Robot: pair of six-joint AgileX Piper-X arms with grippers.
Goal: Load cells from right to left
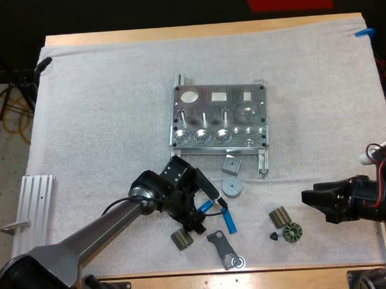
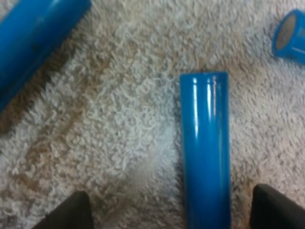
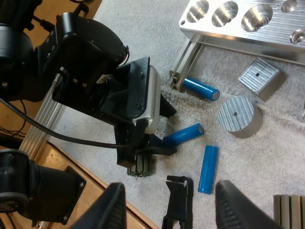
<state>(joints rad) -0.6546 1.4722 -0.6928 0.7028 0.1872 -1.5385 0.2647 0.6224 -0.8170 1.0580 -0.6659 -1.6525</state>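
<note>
- Currently the left gripper (image 1: 207, 211) is low over the white mat (image 1: 102, 110), just in front of the metal fixture (image 1: 220, 117), which lies flat near the middle of the mat.
- Its fingers (image 2: 71, 214) stand apart, one on each side of a blue cell (image 2: 206, 152) that lies flat on the mat. Neither finger touches the cell, which sits closer to one finger than to the other.
- A second blue cell (image 3: 208, 169) lies on the mat just beside the first, on the side away from the fixture. A third blue cell (image 3: 201, 89) rests by the fixture's foot.
- The right gripper (image 1: 313, 203) hovers above the mat at the right side of the worktop (image 1: 201, 30), well apart from the cells. Its fingers (image 3: 238, 202) are spread wide and hold nothing.
- A round metal disc (image 1: 231, 187) and a square metal block (image 1: 231, 164) lie between the cells and the fixture.
- A black bracket (image 1: 224, 249) and a dark ribbed part (image 1: 181, 239) lie near the mat's front edge, close to the left gripper.
- A ribbed block (image 1: 279, 216) and a small toothed wheel (image 1: 292, 232) sit between the two grippers.
</note>
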